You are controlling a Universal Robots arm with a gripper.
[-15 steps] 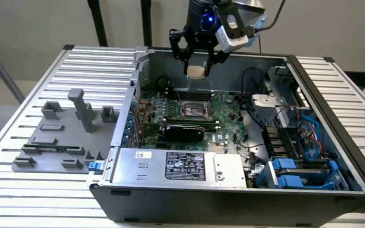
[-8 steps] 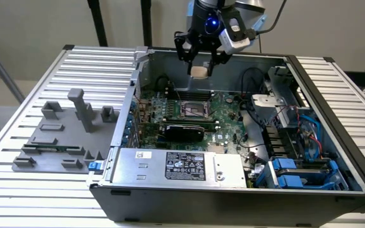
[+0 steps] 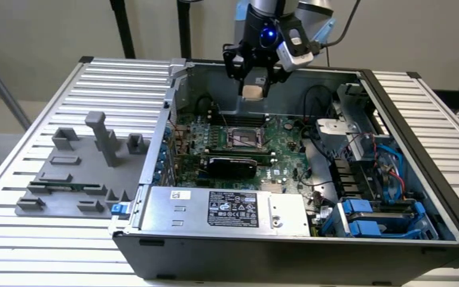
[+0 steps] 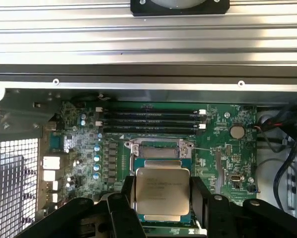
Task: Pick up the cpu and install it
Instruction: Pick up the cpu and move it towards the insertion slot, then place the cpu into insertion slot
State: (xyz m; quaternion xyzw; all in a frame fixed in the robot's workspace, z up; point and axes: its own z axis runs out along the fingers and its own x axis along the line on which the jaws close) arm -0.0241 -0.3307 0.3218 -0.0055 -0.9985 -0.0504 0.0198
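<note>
Plain beige wall [image 3: 38, 30] behind a ribbed metal table [image 3: 46, 245].

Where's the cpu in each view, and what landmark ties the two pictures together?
Exterior view: the cpu is held in the gripper, high over the open computer case.
Wrist view: the cpu is clamped between the black fingers.
Shared landmark: the motherboard's square socket.

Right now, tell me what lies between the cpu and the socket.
Nothing: the exterior view shows bare air between the cpu, held by the fingers, and the socket.
</note>
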